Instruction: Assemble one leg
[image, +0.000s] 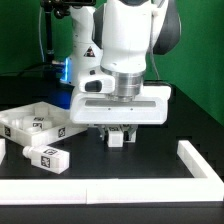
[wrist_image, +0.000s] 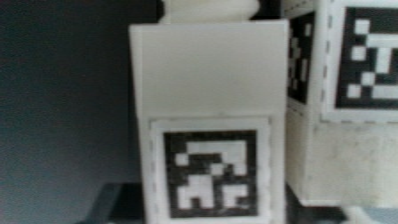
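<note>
My gripper points straight down at the middle of the table, shut on a stubby white leg at or just above the table surface. In the wrist view the leg fills the middle, its black-and-white tag facing the camera, with the dark fingers against its sides at the gripper. A second leg with a tag lies loose on the table at the exterior view's lower left.
The wide white tray-like panel lies at the exterior view's left. White border rails run along the front and right. Another white tagged part stands close beside the held leg in the wrist view.
</note>
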